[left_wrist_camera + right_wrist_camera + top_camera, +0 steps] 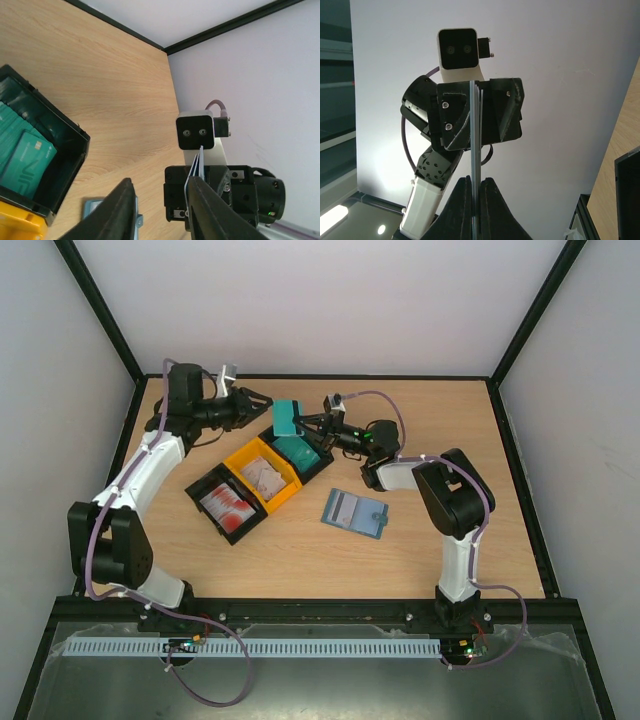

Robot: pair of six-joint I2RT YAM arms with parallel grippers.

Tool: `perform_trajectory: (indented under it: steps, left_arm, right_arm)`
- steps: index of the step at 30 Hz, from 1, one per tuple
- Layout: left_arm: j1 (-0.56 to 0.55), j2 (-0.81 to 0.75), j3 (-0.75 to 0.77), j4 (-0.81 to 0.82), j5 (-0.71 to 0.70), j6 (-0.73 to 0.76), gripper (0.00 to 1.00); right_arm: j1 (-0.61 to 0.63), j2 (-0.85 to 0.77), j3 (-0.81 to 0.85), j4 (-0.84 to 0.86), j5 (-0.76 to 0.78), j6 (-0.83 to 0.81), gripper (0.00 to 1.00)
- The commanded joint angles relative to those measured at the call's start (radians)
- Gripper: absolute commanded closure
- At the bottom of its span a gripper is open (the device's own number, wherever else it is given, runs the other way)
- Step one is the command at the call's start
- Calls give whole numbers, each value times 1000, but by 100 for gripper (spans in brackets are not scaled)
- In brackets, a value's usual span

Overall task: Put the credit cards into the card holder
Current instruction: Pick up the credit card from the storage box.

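Observation:
My right gripper (303,423) (475,182) is shut on a thin stack of teal cards (285,418) (475,145), held edge-on above the trays. My left gripper (258,400) (160,182) faces it, open. Its fingers (454,122) flank the far end of the stack, and the card edges (198,165) show right beside its right-hand finger. White and red credit cards (228,502) lie in the front black tray. The slate-blue card holder (355,511) (94,206) lies open and flat on the table, right of the trays.
Three trays stand in a diagonal row: a black one (203,490), a yellow one (283,486) with pale cards, and a black one (322,462) (75,160) holding more teal cards (27,160). Black frame posts and white walls enclose the wooden table (429,531).

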Motion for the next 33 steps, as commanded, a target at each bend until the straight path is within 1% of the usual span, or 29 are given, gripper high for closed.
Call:
perform_trajectory:
  steps: [1,4,8,11,16,20,21,22,25,27,33]
  left_arm:
    - [-5,8,11,-21,16,24,72]
    - [-5,13,11,-30,10,26,79]
    - [-6,21,11,-36,10,27,82]
    - [-13,25,10,-38,15,27,81]
    - [-38,40,3,-35,72,22,74]
    - [-53,39,-14,-7,120,1,73]
    - [-54,38,-17,-4,125,-3,74]
    - [-54,38,-20,-2,127,-7,77]
    - [-52,41,-26,8,120,-18,90]
    - [-50,50,-30,15,108,-31,96]
    - [-44,87,-52,37,93,-60,98]
  right_arm:
    - [7,10,8,28,-22,-17,98]
    - [7,10,8,29,-22,-16,98]
    - [7,10,11,34,-22,-12,98]
    - [7,11,15,33,-25,-11,98]
    - [7,21,29,28,-17,-7,98]
    - [7,30,42,-5,6,-17,98]
    - [7,32,46,-19,12,-26,98]
    - [7,33,50,-34,19,-32,98]
    - [7,40,54,-82,35,-54,98]
    - [7,48,50,-102,43,-54,97]
    - [7,73,15,-102,64,-39,95]
